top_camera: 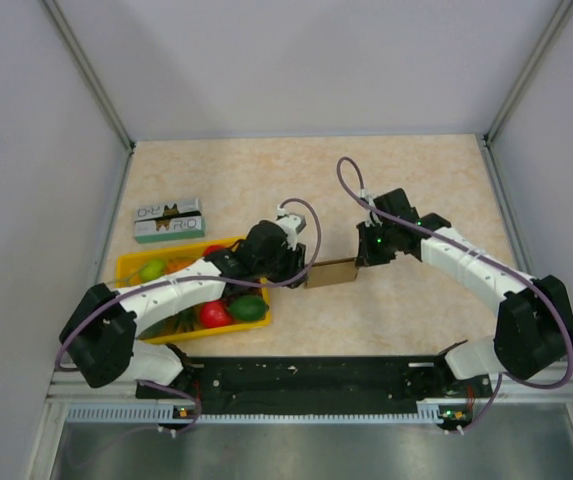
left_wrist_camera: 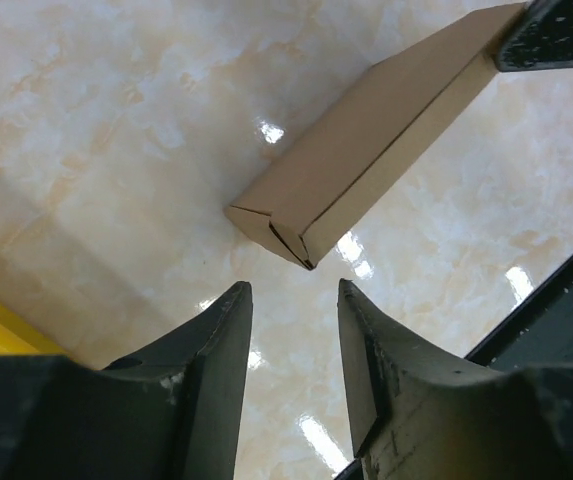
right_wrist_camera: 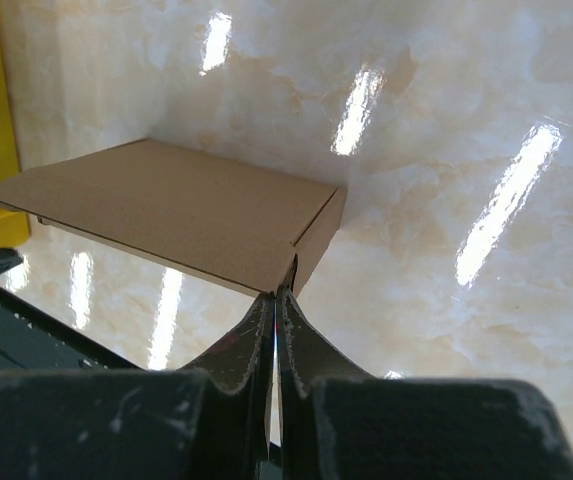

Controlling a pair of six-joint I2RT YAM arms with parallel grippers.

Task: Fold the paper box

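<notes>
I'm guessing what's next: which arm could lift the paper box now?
Probably right: the right gripper is shut on the paper box at its edge, while the left gripper is open, not touching it.

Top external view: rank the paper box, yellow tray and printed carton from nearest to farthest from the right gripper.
1. paper box, pinched by the right gripper, just left of it.
2. yellow tray, farther left.
3. printed carton, far left, behind the tray.
</notes>
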